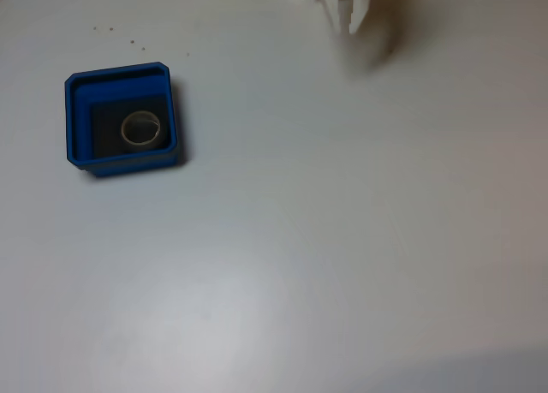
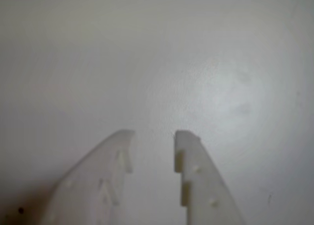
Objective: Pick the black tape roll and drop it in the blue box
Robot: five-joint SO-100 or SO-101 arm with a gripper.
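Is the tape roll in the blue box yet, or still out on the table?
In. The black tape roll lies flat on the dark floor of the blue box, away from the end effector.

Soft, blurry views (mild central glare).

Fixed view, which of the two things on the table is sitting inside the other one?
The black tape roll, the small ring with a pale core, lies flat on the dark floor inside the blue box. The box is the larger square tray that stands directly on the table.
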